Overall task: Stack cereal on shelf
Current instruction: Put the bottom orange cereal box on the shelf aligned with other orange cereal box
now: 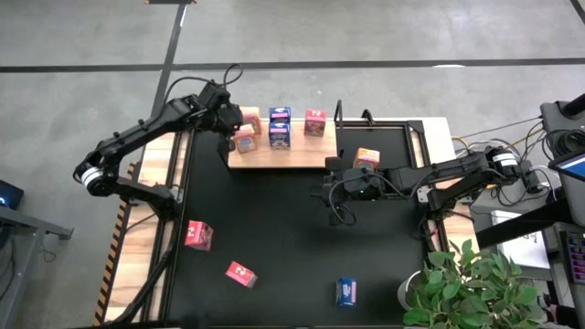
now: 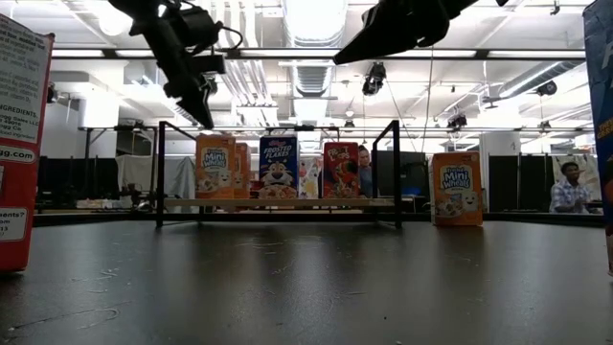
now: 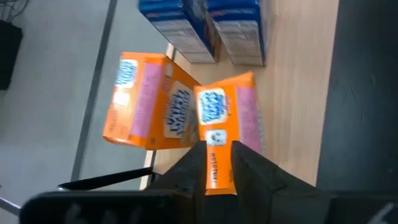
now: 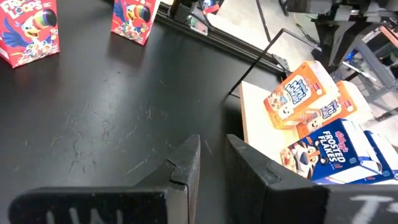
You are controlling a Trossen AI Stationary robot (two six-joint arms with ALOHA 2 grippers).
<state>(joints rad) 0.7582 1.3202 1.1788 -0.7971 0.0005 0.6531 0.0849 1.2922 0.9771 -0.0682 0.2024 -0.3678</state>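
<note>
The light-wood shelf (image 1: 302, 152) lies at the mat's far side with black posts at its ends. On it stand two orange cereal boxes (image 1: 247, 130), two blue boxes (image 1: 280, 126) and one red box (image 1: 314, 122). My left gripper (image 1: 225, 126) hovers just above the near orange box (image 3: 224, 118) at the shelf's left end, fingers slightly apart, touching nothing; the low view (image 2: 205, 117) shows it above the box tops. My right gripper (image 1: 331, 188) is slightly open and empty over the mat in front of the shelf's right end. A third orange box (image 1: 366, 158) stands on the mat beside it.
Two red boxes (image 1: 198, 234) (image 1: 241, 273) and a blue box (image 1: 345, 291) sit on the black mat (image 1: 292, 238) toward its near edge. A potted plant (image 1: 471, 288) stands at the near right corner. Cables and equipment lie to the right.
</note>
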